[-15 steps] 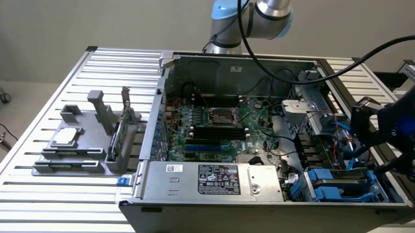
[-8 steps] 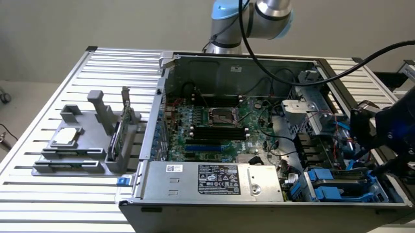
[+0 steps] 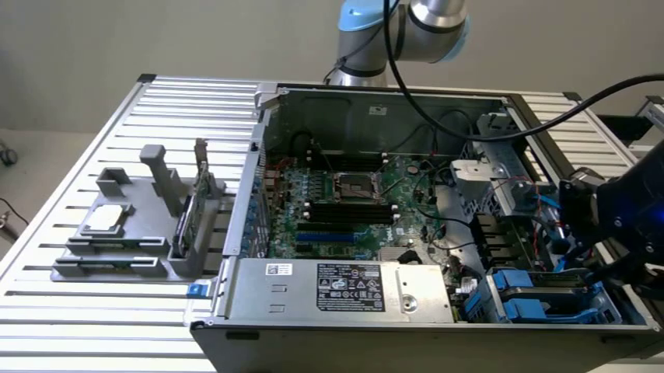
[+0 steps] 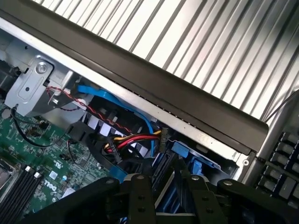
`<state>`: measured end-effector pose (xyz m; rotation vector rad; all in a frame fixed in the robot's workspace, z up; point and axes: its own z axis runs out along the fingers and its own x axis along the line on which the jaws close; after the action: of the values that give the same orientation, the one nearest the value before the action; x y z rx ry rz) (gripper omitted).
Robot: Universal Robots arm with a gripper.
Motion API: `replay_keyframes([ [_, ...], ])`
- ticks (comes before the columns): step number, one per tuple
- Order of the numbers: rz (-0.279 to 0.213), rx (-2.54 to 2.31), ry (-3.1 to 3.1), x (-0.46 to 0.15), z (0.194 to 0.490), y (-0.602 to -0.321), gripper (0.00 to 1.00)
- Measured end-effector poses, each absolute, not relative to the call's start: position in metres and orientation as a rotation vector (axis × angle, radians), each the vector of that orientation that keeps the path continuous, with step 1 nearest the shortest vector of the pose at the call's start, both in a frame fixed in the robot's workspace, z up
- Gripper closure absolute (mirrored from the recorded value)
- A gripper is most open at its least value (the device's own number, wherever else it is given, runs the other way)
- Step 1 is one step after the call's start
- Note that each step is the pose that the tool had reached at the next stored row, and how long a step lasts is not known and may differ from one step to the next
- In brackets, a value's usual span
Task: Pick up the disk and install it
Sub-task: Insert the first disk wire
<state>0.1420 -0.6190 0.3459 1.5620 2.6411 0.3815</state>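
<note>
The disk [image 4: 165, 195] shows a silver-grey edge and bright blue rails and sits in the drive bay at the corner of the open computer case. In the exterior view its blue rails [image 3: 534, 299] lie in the bay at the case's near corner, on the exterior view's right. My gripper [image 4: 167, 181] hangs right over it, one black finger [image 4: 138, 198] on each side of the disk's edge. The jaws stand apart, and contact with the disk cannot be made out. In the exterior view the gripper [image 3: 607, 264] is a dark mass above that bay.
Red, yellow and black power wires [image 4: 133, 139] and a blue data cable [image 4: 117, 100] run close to the bay. The case's dark rim [image 4: 154, 84] passes just beside it. A grey fixture [image 3: 135, 249] holding a small flat silver processor chip stands on the slatted table at the exterior view's left.
</note>
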Motion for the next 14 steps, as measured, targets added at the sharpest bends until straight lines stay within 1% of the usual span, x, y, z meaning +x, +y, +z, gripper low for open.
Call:
replay_keyframes([
  [14, 0.399, 1.625, 2.616, 0.1449, 0.3386, -0.6179, 0.67],
])
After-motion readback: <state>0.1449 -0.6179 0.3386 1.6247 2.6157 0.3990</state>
